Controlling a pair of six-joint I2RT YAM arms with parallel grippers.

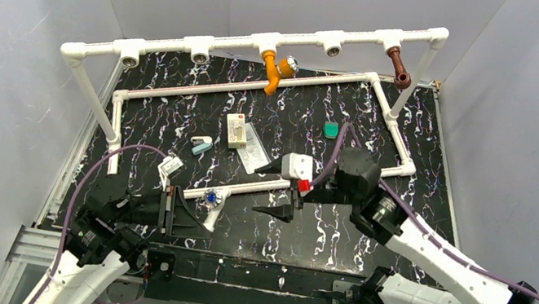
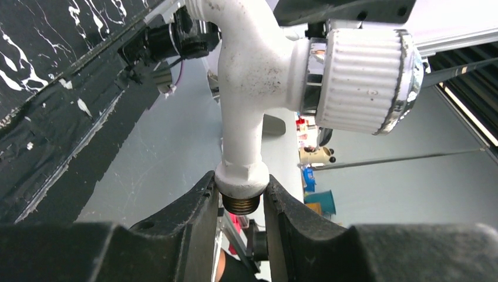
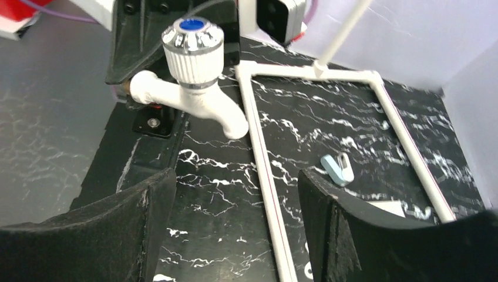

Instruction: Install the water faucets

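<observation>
Where the left gripper (image 2: 241,197) is concerned, its two black fingers (image 2: 188,217) are clamped narrowly on the threaded inlet end of the white faucet (image 2: 246,76). The brass-coloured thread sits pinched between the pads. The faucet's body runs out from the jaws, and its ribbed white knob with chrome trim juts to one side. From above, this gripper (image 1: 186,212) is held well above the near left part of the black marbled mat (image 1: 318,235), with the white faucet (image 1: 213,202) just beside the near bar of the pipe frame's base.

The right gripper (image 3: 235,182) stands wide, nothing between its fingers (image 3: 147,205). It faces the white faucet (image 3: 194,97) without touching it; the blue-capped knob points up and the spout bends down toward the mat. From above, the right gripper (image 1: 276,192) is near the middle of the mat, just right of the faucet.

Farther out, the white pipe frame (image 1: 227,42) carries a raised rail of T-fittings along the far side. The orange faucet (image 1: 272,70) hangs from the middle fitting. The reddish-brown faucet (image 1: 398,64) hangs from a fitting near the rail's right end. The remaining fittings show open sockets.

Loose on the mat inside the frame are a teal piece (image 1: 330,130), a small white box (image 1: 237,130) and a pale blue and white item (image 1: 202,145).
</observation>
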